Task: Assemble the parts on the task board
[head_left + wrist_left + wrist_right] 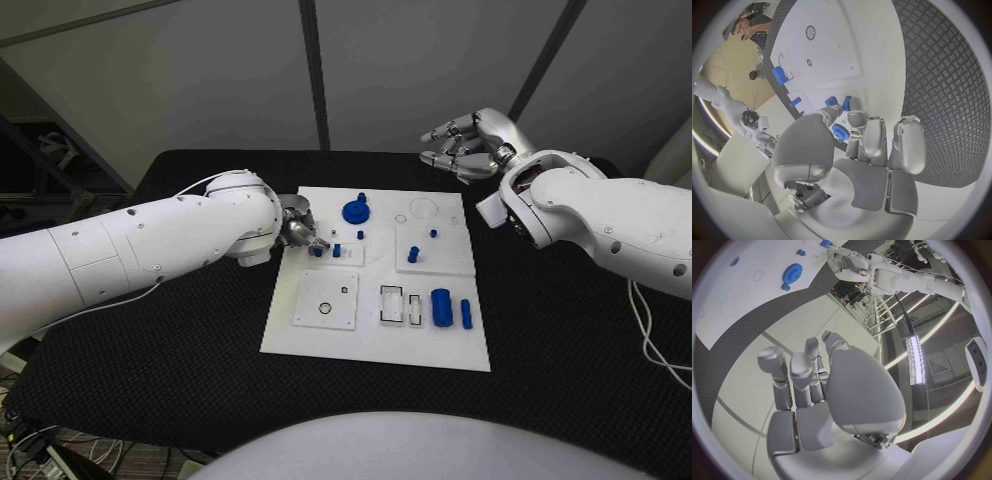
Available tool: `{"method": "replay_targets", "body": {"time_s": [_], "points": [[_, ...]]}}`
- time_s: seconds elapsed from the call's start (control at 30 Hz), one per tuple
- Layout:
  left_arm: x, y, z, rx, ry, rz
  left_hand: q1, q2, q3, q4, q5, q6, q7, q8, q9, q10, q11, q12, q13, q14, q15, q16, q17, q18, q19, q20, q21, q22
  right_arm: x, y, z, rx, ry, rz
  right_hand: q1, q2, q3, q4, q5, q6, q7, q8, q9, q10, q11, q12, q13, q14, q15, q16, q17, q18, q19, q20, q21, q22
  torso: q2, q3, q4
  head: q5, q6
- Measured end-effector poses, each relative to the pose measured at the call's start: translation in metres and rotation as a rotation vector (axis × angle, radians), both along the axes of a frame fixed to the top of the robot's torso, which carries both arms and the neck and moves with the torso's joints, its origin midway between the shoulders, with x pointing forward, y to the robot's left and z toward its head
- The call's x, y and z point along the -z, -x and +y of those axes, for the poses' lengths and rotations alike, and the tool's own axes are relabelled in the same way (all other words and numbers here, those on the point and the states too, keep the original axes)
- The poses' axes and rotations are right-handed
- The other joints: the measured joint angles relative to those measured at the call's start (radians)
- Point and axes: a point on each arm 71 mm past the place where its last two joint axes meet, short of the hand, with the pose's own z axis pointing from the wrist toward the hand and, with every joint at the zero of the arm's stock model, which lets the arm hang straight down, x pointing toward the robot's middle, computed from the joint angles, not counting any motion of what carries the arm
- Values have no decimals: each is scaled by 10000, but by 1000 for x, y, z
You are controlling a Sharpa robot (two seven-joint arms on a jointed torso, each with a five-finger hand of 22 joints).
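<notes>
The left hand (pixel 299 230) hovered low over the left edge of the task board (pixel 378 345), fingertips (pixel 856 119) down beside two small blue pegs (pixel 326 251). Whether it pinched a part could not be told; the fingers were drawn close to the pegs with no clear grasp visible. To the right stood the blue gear (pixel 355 211) near the board's far edge, then a blue peg (pixel 414 254) upright on the raised plate. Toward the near right corner lay a blue cylinder (pixel 441 307) with a thinner blue pin (pixel 466 311) just beside it. The right hand (pixel 464 145) was held above the counter (pixel 577 350) beyond the board's far right corner, fingers loosely curled, holding nothing.

The step in hand appeared to be seating a peg at the left station. The next move likely calls for fine alignment over its hole.
</notes>
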Motion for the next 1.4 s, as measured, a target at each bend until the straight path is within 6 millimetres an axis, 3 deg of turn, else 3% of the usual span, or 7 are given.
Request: {"method": "replay_targets", "body": {"time_s": [0.43,0.87,0.9,0.93,0.97,1.13,1.4], "points": [[-5,-1,3,-333,261,-454,-190,112,-1232,529,0,-3,2,-53,-148,-172,85,-226,-288,0,1,0,9,0,0,0,-199,0,0,0,0,0,2,5,0,0,0,0,0,0,0,0,0,0,0,0,-11,0,0,0,-8,0,0,0,0,0,0,-3,1,-1,5],[-26,-7,3,-983,1116,-1542,402,523,-2108,505,-1,-1405,639,-586,-527,-2104,594,-1923,-2223,73,404,101,-4,16,-1252,336,-2811,0,0,0,-1,23,9,7,-2,-3,0,0,0,-5,4,0,0,-101,-23,-93,-113,0,0,-111,-71,-1,-59,-17,-86,-83,-2,-1,4,-50,51],[-27,-7,2,-984,1206,-1635,815,460,-2128,466,-1,-1772,824,-751,-670,-2676,786,-2192,-2358,-174,589,-821,-780,342,-2116,450,-4347,-53,0,0,-1,27,9,5,-33,-33,0,0,0,-38,38,0,0,-208,-18,-186,-180,0,0,-159,-105,-1,-99,14,-142,-127,-2,-1,4,-64,60],[-28,-7,1,-956,1317,-1739,1213,383,-2102,367,30,-2041,963,-888,-780,-3173,933,-2454,-2494,-779,726,-1979,-1726,1106,-2939,542,-5737,-365,0,0,-1,31,9,2,-39,-40,12,12,0,-40,39,0,0,-354,-13,-320,-268,0,0,-291,-213,0,-212,7,-240,-230,-1,-1,3,-81,74],[-29,-7,-2,-876,1493,-1884,1622,286,-2076,278,42,-2247,1094,-1011,-906,-3672,1088,-2739,-2659,-1602,869,-3275,-2752,1245,-3703,641,-6915,-742,0,0,-1,35,8,-2,-40,-40,49,41,0,-39,39,0,8,-487,5,-436,-354,-59,11,-516,-422,20,-333,2,-382,-392,0,0,2,-94,82],[-37,-9,-17,-119,2608,-2692,3871,-133,-1620,-254,41,-2369,1239,-1671,-1910,-4740,1406,-4296,-4098,-3795,1299,-5893,-5006,1233,-5045,1075,-9210,-2047,1,-1,-2,52,9,-15,-39,-39,208,77,0,30,31,66,37,-663,15,-1074,-981,-291,34,-1593,-1293,162,-735,15,-1078,-1129,12,1,-9,-196,166],[-42,-9,-38,1442,3950,-4214,4603,-337,-1469,-545,41,-1525,1069,-2439,-3109,-4166,1500,-5620,-5805,-3269,1261,-5614,-5807,1236,-4436,1165,-9466,-2367,1,-1,-2,66,10,-22,-40,-39,266,72,0,34,32,118,36,-663,16,-1358,-1397,-291,34,-1882,-1437,161,-734,15,-1301,-1353,12,5,-14,-295,239]]}}
